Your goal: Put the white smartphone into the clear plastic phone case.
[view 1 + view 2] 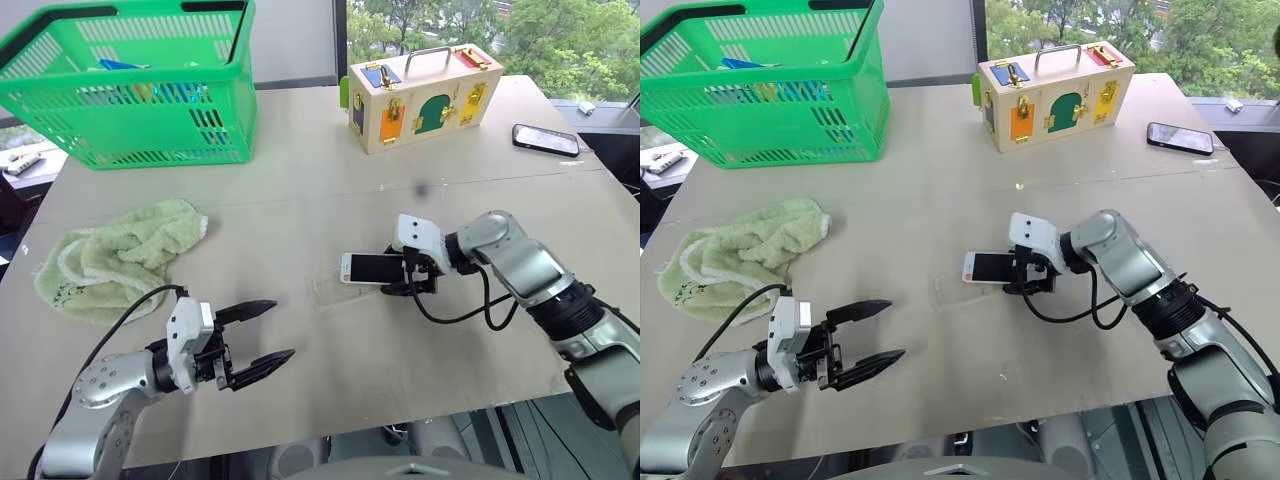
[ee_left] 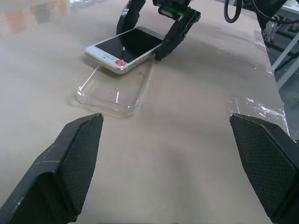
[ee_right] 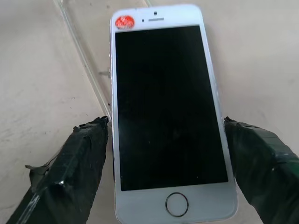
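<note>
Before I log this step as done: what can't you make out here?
- Whether the phone is seated in the case: in the left wrist view it lies skewed over one end, its far end behind the right gripper.
- The case in the eye views: only a faint outline.
- The basket contents: behind its mesh wall, cut off by the top edge.
- The dark phone at the table's far corner: too small for detail.

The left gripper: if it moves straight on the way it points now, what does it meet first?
Probably the clear plastic phone case, with the white smartphone lying partly on it just behind; depth is hard to judge.
</note>
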You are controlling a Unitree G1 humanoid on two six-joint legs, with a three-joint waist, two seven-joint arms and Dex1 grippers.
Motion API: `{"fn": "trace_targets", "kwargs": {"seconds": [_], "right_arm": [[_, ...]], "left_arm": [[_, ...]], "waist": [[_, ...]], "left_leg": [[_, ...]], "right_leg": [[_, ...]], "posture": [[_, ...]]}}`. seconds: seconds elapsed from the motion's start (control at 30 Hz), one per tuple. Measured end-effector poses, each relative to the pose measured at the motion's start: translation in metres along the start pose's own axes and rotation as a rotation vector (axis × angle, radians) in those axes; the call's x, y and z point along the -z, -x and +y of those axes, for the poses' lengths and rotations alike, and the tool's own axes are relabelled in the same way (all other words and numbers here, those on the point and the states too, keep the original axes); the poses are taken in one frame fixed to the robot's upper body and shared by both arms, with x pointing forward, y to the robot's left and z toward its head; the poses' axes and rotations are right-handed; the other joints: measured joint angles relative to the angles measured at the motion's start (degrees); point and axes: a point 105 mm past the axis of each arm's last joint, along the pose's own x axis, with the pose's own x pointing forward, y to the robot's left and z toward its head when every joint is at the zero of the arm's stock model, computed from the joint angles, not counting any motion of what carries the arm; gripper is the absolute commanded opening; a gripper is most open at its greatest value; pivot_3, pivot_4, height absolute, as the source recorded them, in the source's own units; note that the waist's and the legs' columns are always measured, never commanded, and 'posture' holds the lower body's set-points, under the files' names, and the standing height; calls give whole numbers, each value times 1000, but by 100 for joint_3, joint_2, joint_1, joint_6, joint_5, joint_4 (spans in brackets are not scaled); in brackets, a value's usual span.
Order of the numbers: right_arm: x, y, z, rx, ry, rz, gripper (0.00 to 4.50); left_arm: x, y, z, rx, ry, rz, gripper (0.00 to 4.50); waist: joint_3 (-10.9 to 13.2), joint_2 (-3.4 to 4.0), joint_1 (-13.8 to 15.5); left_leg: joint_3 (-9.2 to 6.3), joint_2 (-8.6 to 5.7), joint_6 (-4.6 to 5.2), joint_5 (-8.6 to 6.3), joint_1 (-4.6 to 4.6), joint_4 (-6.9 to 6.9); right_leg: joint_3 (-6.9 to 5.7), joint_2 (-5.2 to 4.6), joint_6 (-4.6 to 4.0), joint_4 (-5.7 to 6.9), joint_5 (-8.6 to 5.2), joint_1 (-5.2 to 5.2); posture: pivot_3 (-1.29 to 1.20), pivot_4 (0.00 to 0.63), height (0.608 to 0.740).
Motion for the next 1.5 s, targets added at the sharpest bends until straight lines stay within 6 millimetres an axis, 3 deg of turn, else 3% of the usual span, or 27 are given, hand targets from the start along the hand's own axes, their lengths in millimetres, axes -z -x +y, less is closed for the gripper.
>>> {"fn": "trace_targets", "kwargs": {"seconds": [0.1,0.37,0.6,0.93,1.5], "right_arm": [[0,0,-1,2,6,0,3032],[-5,1,-1,-1,39,-7,3045],[-34,8,0,-5,178,-46,3045],[-19,-1,5,-47,316,81,3045],[-25,-1,1,-85,489,152,3045]], "left_arm": [[2,1,-1,-5,5,-3,4500],[5,2,-3,-18,12,4,4500],[8,4,-5,-23,23,9,4500],[9,5,-7,-28,22,9,4500],[14,7,-12,-47,14,3,4500]], "waist": [[0,0,1],[1,1,-3],[0,1,-6],[0,1,0],[-5,0,8]], "left_leg": [[-1,1,0,0,0,0],[0,1,0,0,-3,0],[-2,-4,0,2,-58,2],[2,-7,0,2,-64,6],[4,-7,0,2,-62,8]], "right_leg": [[0,0,0,0,0,0],[-1,0,0,0,0,-4],[-3,5,-1,7,2,-56],[-6,4,-1,5,1,-59],[-8,4,-1,7,2,-56]], "posture": [[0,150,740],[0,150,740],[0,150,740],[0,150,740],[0,150,740]]}}
